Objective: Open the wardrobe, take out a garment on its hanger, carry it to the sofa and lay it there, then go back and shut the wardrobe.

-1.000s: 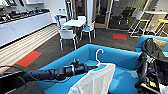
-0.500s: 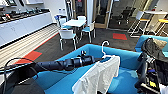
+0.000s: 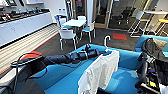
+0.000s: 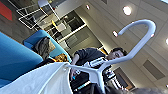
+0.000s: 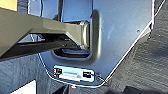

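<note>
One garment, a white short-sleeved shirt, hangs on one white hanger above the seat of the blue sofa, its lower edge low over the blue cushion. The left arm comes in from the left of the head view and reaches across the sofa, and the left gripper is at the hanger's neck, just under the curved hook; the jaws appear to be holding the hanger, though the fingers themselves are hard to make out. In the left wrist view the same hook curves up against the ceiling, with the shirt's shoulder spread below it and one person seen behind, leaning forward. Beyond the sofa in the head view stands one white desk with four white chairs around it. One red mat lies on the dark carpet further back. A long white counter runs along the left wall. The right wrist view faces the robot's own dark plate above the carpet, so I cannot tell how the right jaws stand.
</note>
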